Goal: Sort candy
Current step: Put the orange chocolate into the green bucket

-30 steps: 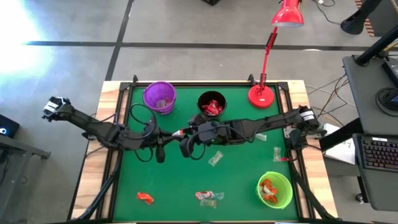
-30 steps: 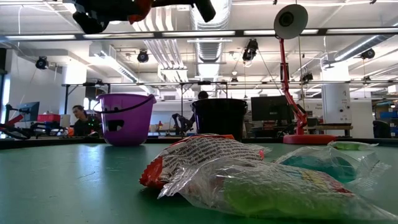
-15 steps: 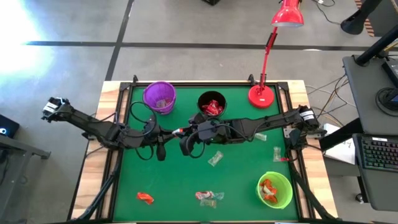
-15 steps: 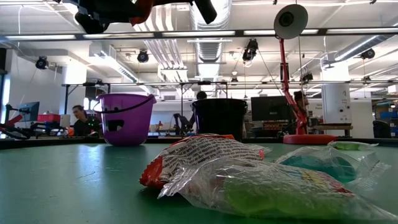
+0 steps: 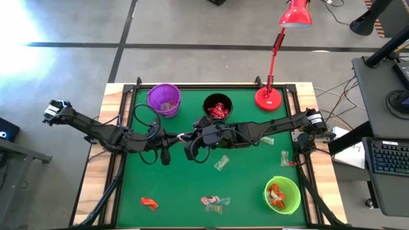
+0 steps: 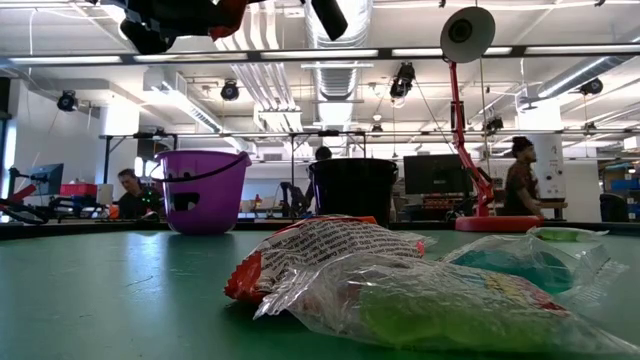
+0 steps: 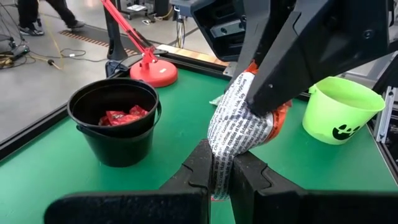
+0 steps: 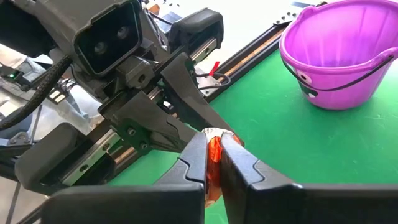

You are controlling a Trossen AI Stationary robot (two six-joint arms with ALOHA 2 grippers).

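One candy [image 7: 245, 121] is pinched between both pincers, apparently mid-air.

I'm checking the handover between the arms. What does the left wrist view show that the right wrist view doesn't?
Left wrist view only: the black cup holding red candy, the green cup and the red lamp base. Right wrist view only: the purple cup. Both: one wrapped candy pinched by the left gripper and the right gripper at once, above the green table.
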